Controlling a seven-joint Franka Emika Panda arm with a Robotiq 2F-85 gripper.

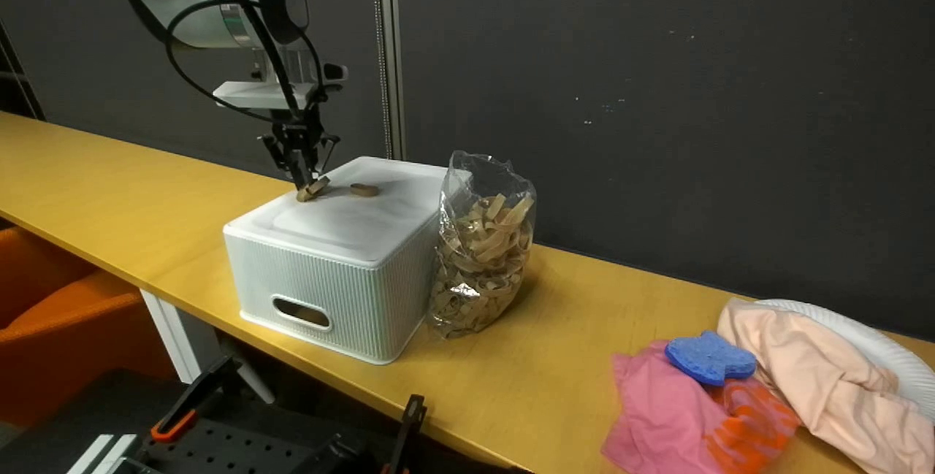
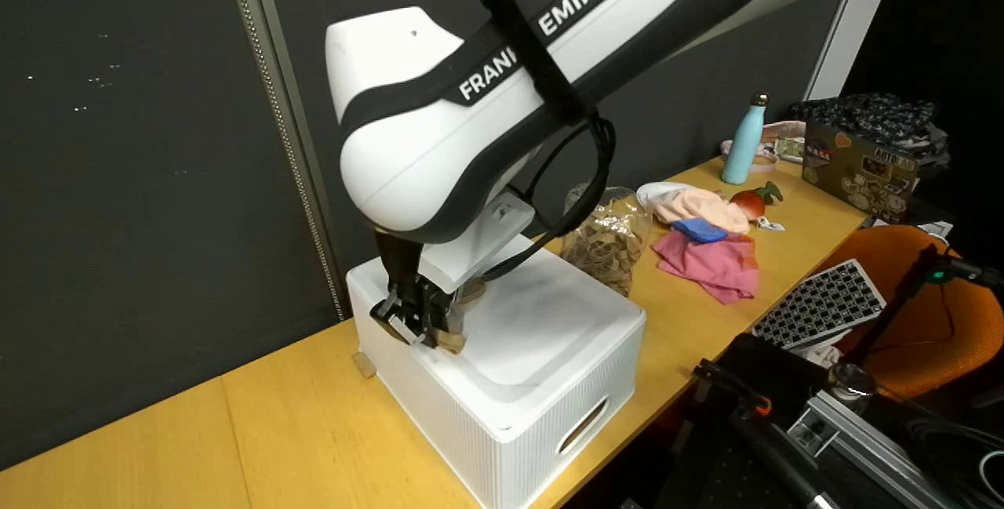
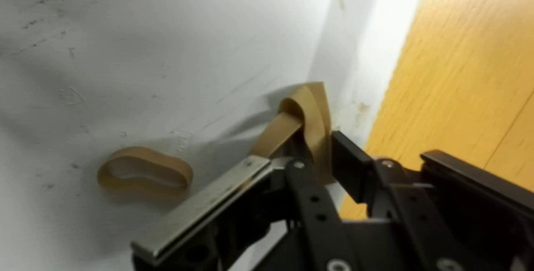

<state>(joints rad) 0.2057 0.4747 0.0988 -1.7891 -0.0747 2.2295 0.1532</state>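
Observation:
My gripper (image 3: 323, 150) points down over the left part of the upturned white ribbed box (image 1: 329, 237) in an exterior view, close to the box's edge. It is closing on a tan, wide rubber band (image 3: 316, 112). The band is folded and looped around one fingertip, and its lower part is hidden by the fingers. This band also shows at the fingertips in both exterior views (image 1: 314, 189) (image 2: 450, 341). A second tan band (image 3: 144, 170) lies as a flattened loop on the box top beside the gripper; it also shows in an exterior view (image 1: 364, 189).
A clear plastic bag (image 1: 486, 255) of tan bands stands against the box. Another tan piece (image 2: 364, 365) is on the table beside the box. Farther along lie a pink cloth (image 1: 668, 415), a blue sponge (image 1: 708, 358) and a peach cloth (image 1: 818, 372). A dark wall (image 1: 657, 94) stands behind.

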